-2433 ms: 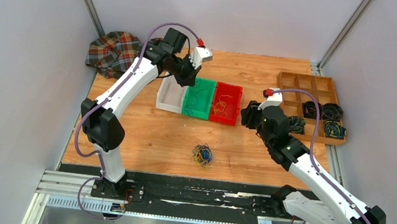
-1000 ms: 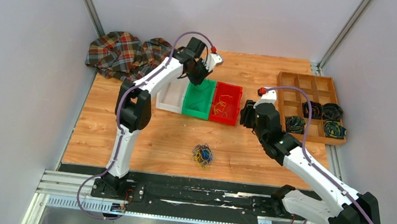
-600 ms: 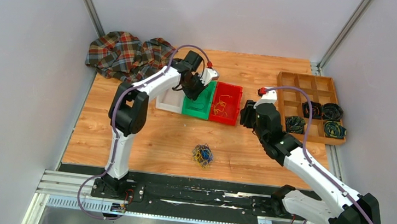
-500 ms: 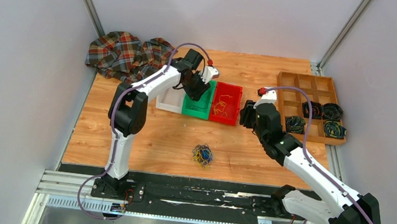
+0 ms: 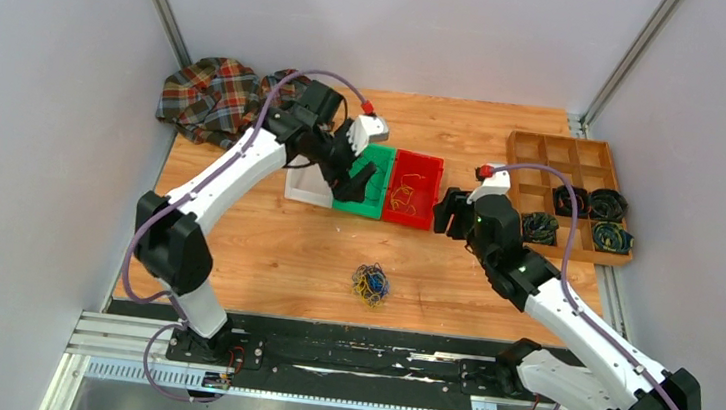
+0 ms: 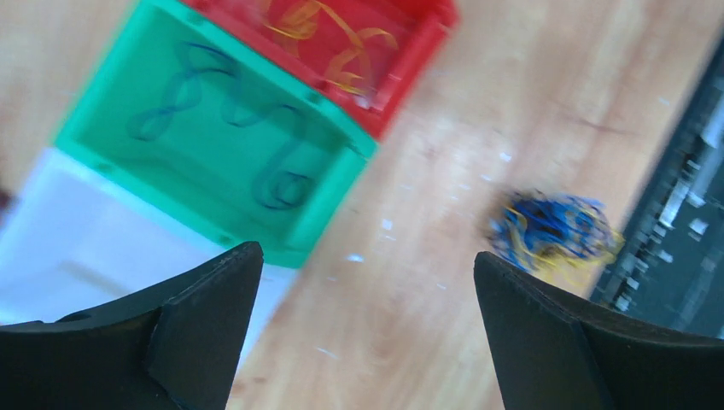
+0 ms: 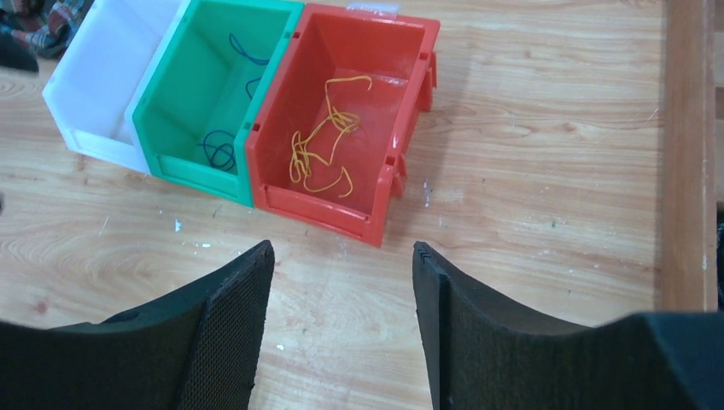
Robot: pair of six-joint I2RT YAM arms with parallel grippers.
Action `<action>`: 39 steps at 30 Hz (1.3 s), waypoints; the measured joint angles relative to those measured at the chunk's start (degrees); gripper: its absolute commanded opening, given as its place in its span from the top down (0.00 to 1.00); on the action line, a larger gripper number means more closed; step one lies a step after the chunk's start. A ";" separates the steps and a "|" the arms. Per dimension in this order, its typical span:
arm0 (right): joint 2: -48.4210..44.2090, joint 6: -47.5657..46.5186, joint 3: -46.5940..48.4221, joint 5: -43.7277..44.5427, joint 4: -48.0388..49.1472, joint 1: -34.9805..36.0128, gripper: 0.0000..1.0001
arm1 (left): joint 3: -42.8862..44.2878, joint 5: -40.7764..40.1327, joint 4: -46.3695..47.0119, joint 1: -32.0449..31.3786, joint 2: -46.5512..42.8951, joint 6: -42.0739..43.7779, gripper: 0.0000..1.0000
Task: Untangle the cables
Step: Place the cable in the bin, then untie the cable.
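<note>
Near the front edge of the table [image 5: 265,246], well apart from both arms, the cables [image 5: 370,283] lie as one small multicoloured clump with blue and yellow strands showing (the left wrist view is blurred, so single loops cannot be told apart). The left gripper [image 6: 367,260] hangs over the near wall of the green bin [image 6: 111,120], its jaws spread wide with nothing between them; blue wires [image 6: 273,184] lie loose on that bin's floor. The right gripper [image 7: 340,256] hovers just to the right of the red bin [image 7: 401,111], jaws parted and empty too, and yellow wires [image 7: 320,149] lie in that bin. A white bin [image 7: 111,68] stands touching the green one on its far side and looks to hold nothing. Judging from this, the work is a sort by colour, strand by strand, and the step in hand is the pause between a drop at the bins and the next pick. The next move calls for one arm to travel to the clump, pin or pinch a single outer loop, and draw it free while the other steadies the rest.
</note>
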 measured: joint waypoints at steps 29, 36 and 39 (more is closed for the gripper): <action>-6.75 9.01 -11.43 -10.78 -3.80 9.79 0.50 | -28.30 20.00 11.23 -11.17 0.26 -5.09 0.51; -7.76 9.07 -11.45 -10.84 -4.31 9.81 0.53 | -28.15 24.63 8.76 -11.17 2.43 -0.22 0.84; -7.80 9.07 -11.45 -10.84 -4.46 9.81 0.55 | -27.65 24.90 8.07 -11.19 2.69 0.79 0.99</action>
